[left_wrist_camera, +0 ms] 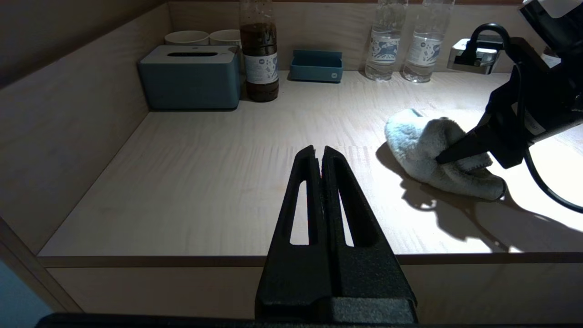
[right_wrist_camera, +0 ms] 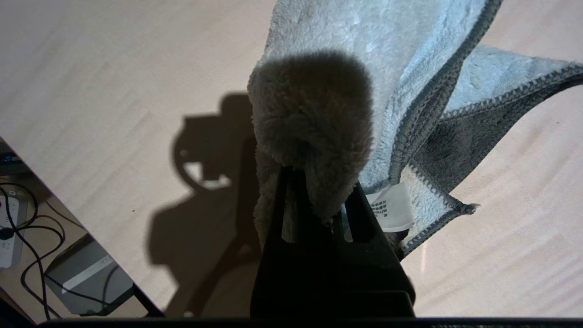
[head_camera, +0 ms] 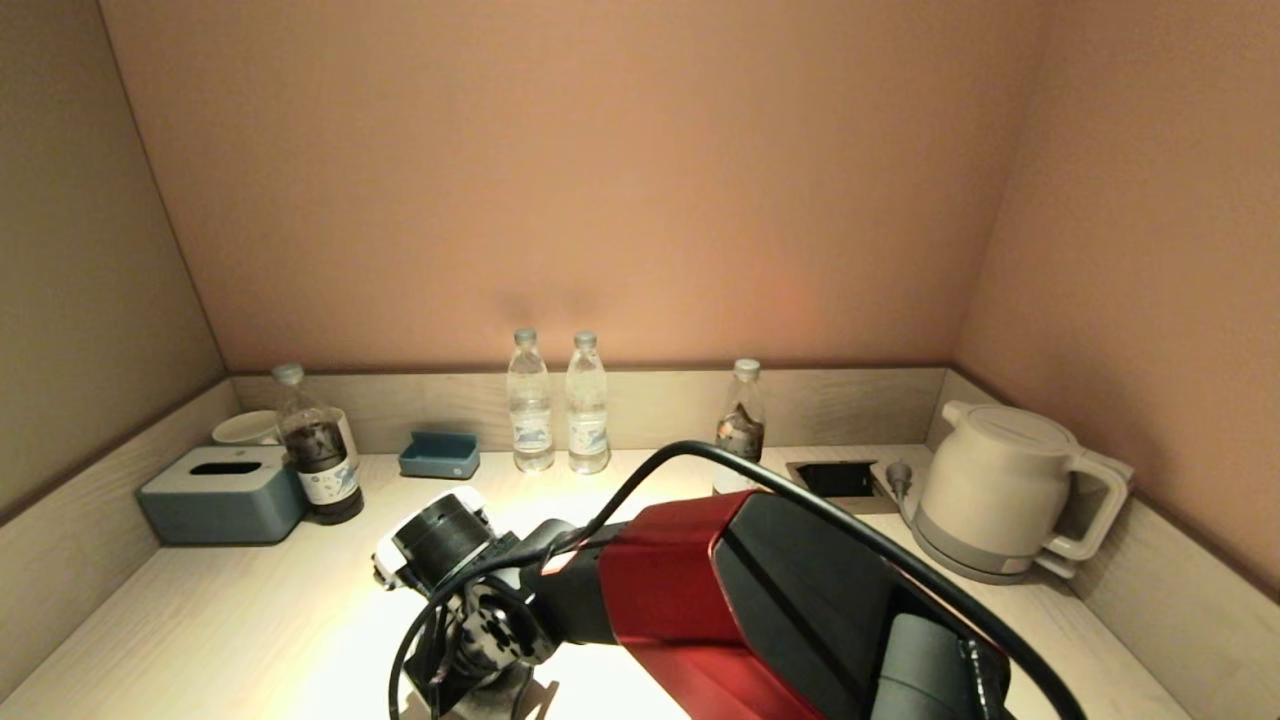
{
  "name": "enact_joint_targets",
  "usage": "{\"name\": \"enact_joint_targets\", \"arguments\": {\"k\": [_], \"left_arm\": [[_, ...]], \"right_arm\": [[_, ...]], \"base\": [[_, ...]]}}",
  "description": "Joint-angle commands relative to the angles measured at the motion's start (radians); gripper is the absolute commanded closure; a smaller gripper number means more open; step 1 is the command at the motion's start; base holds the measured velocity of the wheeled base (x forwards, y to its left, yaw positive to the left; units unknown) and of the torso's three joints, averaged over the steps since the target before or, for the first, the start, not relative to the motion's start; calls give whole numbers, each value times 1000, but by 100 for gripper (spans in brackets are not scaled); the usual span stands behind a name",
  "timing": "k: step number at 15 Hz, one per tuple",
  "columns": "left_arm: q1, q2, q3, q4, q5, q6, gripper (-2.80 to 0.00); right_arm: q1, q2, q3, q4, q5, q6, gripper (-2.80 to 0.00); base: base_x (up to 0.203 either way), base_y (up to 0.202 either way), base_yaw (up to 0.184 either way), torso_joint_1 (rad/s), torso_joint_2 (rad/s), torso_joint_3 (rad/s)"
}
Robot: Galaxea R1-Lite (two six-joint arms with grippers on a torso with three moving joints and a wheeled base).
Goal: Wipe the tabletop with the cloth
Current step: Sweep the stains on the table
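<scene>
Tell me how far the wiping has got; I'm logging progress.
Done: the right hand is shut on the fluffy pale-blue microfibre cloth, which rests on the light wooden tabletop. In hand: wiping near the front edge. How much is wiped cannot be told. The left hand hovers shut, idle.

the cloth is a fluffy pale blue-grey towel with a darker stitched hem and a small white tag. it's bunched in a crumpled heap on the tabletop, well in front of the two clear water bottles, near the front edge.
</scene>
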Motion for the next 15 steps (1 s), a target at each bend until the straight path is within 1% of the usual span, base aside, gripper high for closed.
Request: {"name": "enact_joint_targets", "arguments": {"k": [1,5,7,10,11,12,13,15], "left_arm": [[0,0,0,0,0,-1,0],[0,0,0,0,0,-1,0],[0,0,0,0,0,-1,0],[0,0,0,0,0,-1,0],[0,0,0,0,0,-1,0],[0,0,0,0,0,-1,0],[0,0,0,0,0,-1,0],[0,0,0,0,0,-1,0]], "right_arm": [[4,7,1,3,13,1,0],[8,20,20,20,19,6,0],[-8,7,74,30,19,9,0],[-69,-13,108,25,18,11,0],[-105,-17,107,25,17,9,0],[-115,-20,106,26,16,7,0],[-144,-24,105,26,16,5,0],[-234,-38,107,29,16,4,0]], "base": [[0,0,0,0,0,0],[0,0,0,0,0,0],[0,0,0,0,0,0],[0,0,0,0,0,0],[0,0,0,0,0,0],[0,0,0,0,0,0],[0,0,0,0,0,0],[0,0,0,0,0,0]]}}
